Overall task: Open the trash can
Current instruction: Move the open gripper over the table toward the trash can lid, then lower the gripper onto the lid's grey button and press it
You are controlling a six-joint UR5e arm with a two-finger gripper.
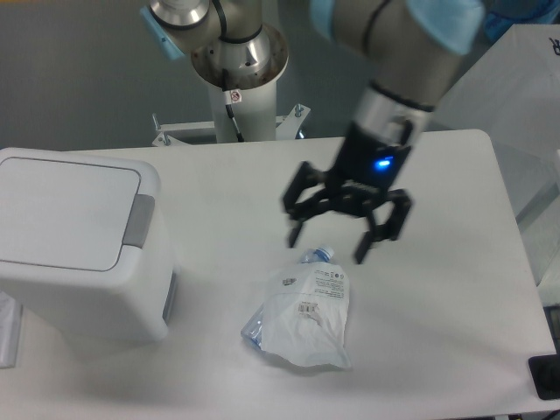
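The trash can (pixel 74 254) is a large white boxy bin at the table's left side. Its flat lid (pixel 61 214) lies closed, and a grey push tab (pixel 140 220) sits on the lid's right edge. My gripper (pixel 328 247) hangs open and empty over the middle of the table, well to the right of the bin. Its fingers (pixel 368 242) spread well above the cap end of a clear bottle. The gripper touches neither the bin nor the bottle.
A clear plastic bottle (pixel 302 315) with a printed white plastic bag over it lies on the white table (pixel 446 289) below the gripper. The arm's base post (pixel 238 87) stands at the back edge. A dark object (pixel 547 376) shows at the lower right corner.
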